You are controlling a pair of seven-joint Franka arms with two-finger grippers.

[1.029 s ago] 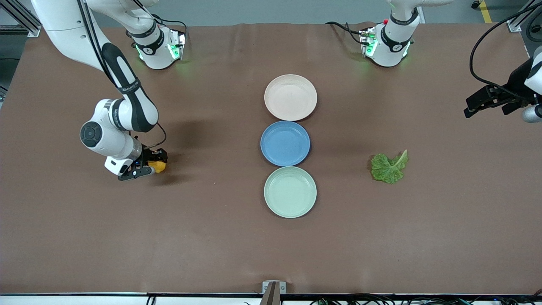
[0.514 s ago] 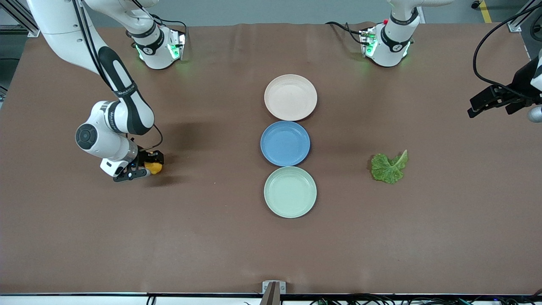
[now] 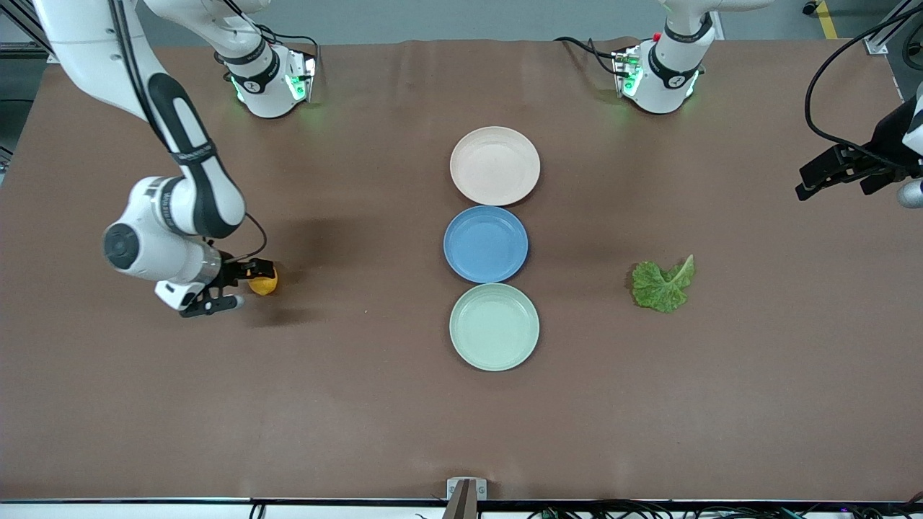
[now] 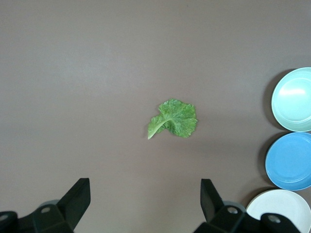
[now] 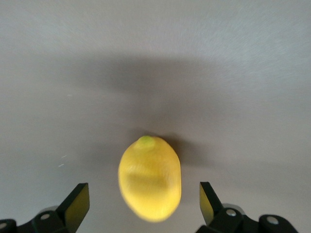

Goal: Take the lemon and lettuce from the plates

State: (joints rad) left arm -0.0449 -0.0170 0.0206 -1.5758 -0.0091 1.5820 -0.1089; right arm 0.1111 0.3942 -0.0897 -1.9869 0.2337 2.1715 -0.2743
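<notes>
All three plates [image 3: 495, 166] are bare: the lemon [image 3: 263, 282] and lettuce [image 3: 663, 285] lie on the worktop [image 3: 360, 404]. The right tool [image 3: 229, 288], spread wide and empty, is seen beside the lemon; the left tool [image 3: 822, 176], likewise open and empty, waits well apart from the lettuce.

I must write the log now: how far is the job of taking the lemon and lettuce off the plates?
Nearly done. All three plates are bare; the lettuce lies on the table. The lemon lies beside the open right tool, which holds nothing. The open left tool waits at its table end.
</notes>
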